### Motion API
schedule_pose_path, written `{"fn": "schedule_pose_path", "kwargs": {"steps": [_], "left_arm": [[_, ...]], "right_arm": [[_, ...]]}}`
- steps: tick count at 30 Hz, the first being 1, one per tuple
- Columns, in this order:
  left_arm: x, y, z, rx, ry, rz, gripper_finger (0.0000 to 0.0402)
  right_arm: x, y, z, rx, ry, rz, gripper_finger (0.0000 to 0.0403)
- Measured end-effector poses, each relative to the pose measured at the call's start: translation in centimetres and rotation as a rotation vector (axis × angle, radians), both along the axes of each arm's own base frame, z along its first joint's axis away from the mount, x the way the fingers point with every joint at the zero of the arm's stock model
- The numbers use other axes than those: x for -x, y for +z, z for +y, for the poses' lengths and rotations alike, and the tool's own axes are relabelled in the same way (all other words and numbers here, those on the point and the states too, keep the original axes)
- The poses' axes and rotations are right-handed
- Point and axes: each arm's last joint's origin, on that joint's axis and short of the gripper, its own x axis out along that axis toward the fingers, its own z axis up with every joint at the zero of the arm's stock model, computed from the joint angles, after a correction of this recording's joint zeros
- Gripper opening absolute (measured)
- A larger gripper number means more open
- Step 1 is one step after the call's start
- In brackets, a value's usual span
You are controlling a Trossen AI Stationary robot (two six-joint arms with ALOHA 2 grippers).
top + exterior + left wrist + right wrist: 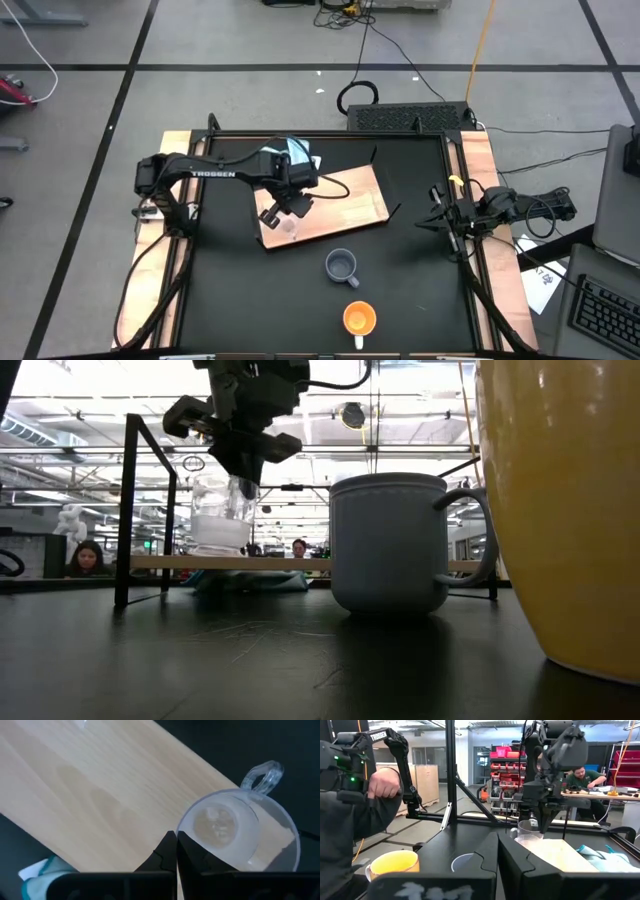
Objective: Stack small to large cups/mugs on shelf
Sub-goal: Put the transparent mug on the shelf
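The small clear glass cup [235,830] stands upright over the near left part of the wooden shelf [340,200], its handle [262,775] on the side away from my fingers. My left gripper [176,840] comes down from above and is shut at the cup's rim; the low view shows it [243,485] dipping into the cup's mouth [222,510]. The grey-blue mug [342,266] and the orange mug [360,319] stand on the black table nearer the front. My right gripper [497,845] waits shut at the table's right edge. My left gripper pinches the glass cup's rim [183,819] on the side opposite the handle, the thin wall running between the two fingertips. The fingers point steeply down. The cup stays upright, its base [218,548] level with the board's top; whether it rests there I cannot tell.
A light blue cloth [300,152] lies at the shelf's far left corner. The shelf's black brackets [130,510] rise at its ends. A person's sleeve and hand [370,805] show beside the table in the right wrist view, and people sit in the room beyond.
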Motion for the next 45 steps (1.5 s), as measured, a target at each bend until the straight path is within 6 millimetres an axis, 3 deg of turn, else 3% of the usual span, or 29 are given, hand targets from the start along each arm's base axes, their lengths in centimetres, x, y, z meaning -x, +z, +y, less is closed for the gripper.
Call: {"fn": "schedule_pose_path", "kwargs": {"steps": [10,21,40,45], "left_arm": [[-0.2,0.2,-1.8,-0.012,-0.018,-0.012,0.0000],[-0.1,0.3,-1.7,-0.010,0.012,-0.012,0.0003],[-0.2,0.4,-1.6,-0.032,0.049,-0.016,0.0097],[-0.4,0.7,-1.6,-0.114,0.063,-0.045,0.0108]], "right_arm": [[-0.1,0.0,0.0,0.001,0.000,0.003,0.0000],[-0.1,0.0,0.0,0.001,0.000,0.003,0.0000],[-0.1,0.0,0.0,0.001,0.000,0.003,0.0000],[-0.1,0.0,0.0,0.001,0.000,0.003,0.0000]]}}
